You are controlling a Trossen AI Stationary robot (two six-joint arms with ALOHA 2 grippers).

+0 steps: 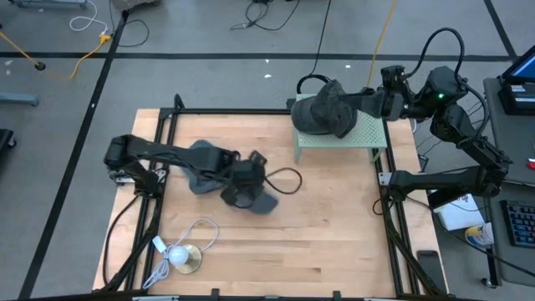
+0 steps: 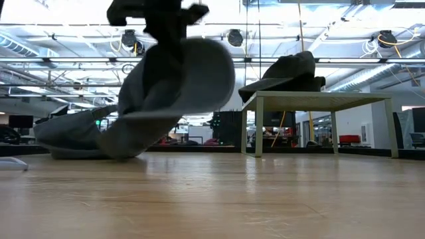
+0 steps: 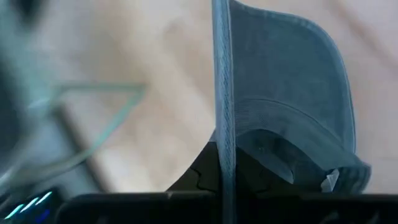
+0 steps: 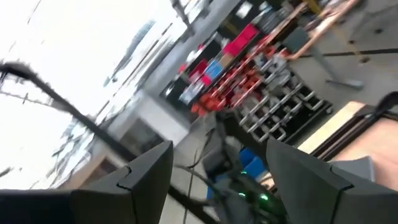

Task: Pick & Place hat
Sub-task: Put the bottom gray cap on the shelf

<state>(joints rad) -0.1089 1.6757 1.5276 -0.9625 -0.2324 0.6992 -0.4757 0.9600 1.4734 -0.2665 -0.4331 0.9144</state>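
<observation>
A grey-blue cap [image 1: 264, 203] hangs from my left gripper [image 1: 242, 186] near the table's middle; in the low view the cap [image 2: 174, 85] hangs below the gripper [image 2: 159, 20]. Another grey-blue hat [image 1: 199, 164] lies flat on the table just left of it and also shows in the low view [image 2: 66, 136]. A dark hat [image 1: 324, 110] rests on the pale green stand [image 1: 351, 138] at the far right. My right gripper [image 1: 372, 102] is open at that hat's right side; its wrist view [image 4: 217, 180] shows nothing between the fingers. My left gripper pinches the cap's brim [image 3: 222, 134] between its two fingers, the brim standing edge-on between them. The fingers [image 3: 198, 177] come from above, pointing down. The cap hangs tilted below them, crown to one side [image 3: 292, 112]; its lower end [image 2: 123, 151] is at or just above the table top.
A white cable with a gold disc [image 1: 184, 257] lies near the front left. A black cable loop [image 1: 286, 180] lies right of the left gripper. Black frame rails [image 1: 393, 217] run along the table's sides. Bare wood [image 1: 326, 234] lies in front of the stand.
</observation>
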